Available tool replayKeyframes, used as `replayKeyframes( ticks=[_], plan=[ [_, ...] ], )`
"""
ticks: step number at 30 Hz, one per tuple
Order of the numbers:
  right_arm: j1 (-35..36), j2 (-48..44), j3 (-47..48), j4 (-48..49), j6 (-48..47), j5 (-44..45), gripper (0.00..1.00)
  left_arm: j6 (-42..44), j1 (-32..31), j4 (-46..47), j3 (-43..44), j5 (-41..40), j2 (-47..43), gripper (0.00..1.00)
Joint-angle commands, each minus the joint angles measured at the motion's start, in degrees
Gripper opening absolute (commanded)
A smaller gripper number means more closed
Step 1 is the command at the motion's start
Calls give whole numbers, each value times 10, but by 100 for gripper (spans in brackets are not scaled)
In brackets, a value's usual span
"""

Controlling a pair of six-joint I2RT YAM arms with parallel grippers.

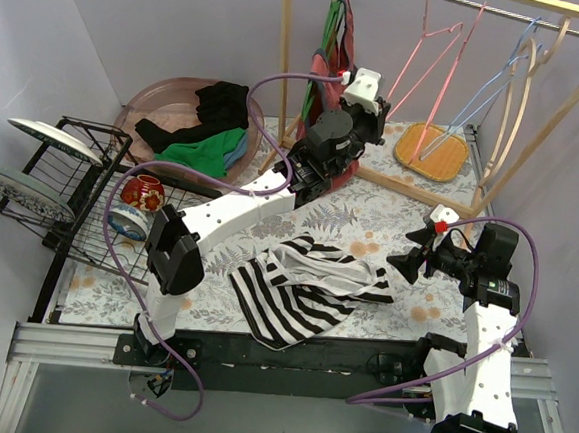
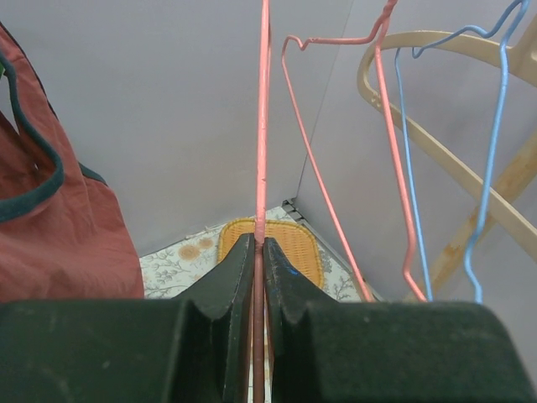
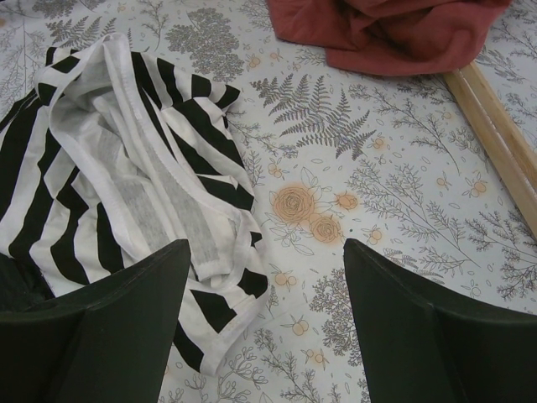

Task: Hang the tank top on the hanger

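Note:
The striped black-and-white tank top lies crumpled on the floral tabletop at the front middle. It also shows in the right wrist view. The pink hanger hangs from the rail at the back right. My left gripper reaches up to it and is shut on one of its thin pink bars, which runs straight up between the jaws. My right gripper is open and empty, well above the table at the tank top's right edge.
A dull red tank top hangs at the rail's left end. A blue hanger and a wooden hanger hang right of the pink one. An orange woven mat, a dish rack and a basin of clothes stand behind.

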Motion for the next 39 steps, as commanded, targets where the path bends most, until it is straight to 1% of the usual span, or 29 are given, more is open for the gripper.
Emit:
replayKeyframes(
  ticks=[1, 6, 15, 26, 39],
  plan=[
    [-5, -5, 3, -5, -4, -13, 82, 10, -1, 64, -19, -4, -54, 0],
    [-4, -3, 3, -5, -4, -14, 82, 16, -1, 119, -75, -1, -70, 0],
    [-4, -1, 2, -5, -6, -13, 83, 33, 0, 182, -107, 2, -69, 0],
    [-5, 1, 3, -7, -8, -14, 82, 39, -1, 217, -126, 10, -76, 0],
    [-4, 2, 3, -10, -13, -17, 83, 57, 0, 231, -156, 21, -102, 0]
  ],
)
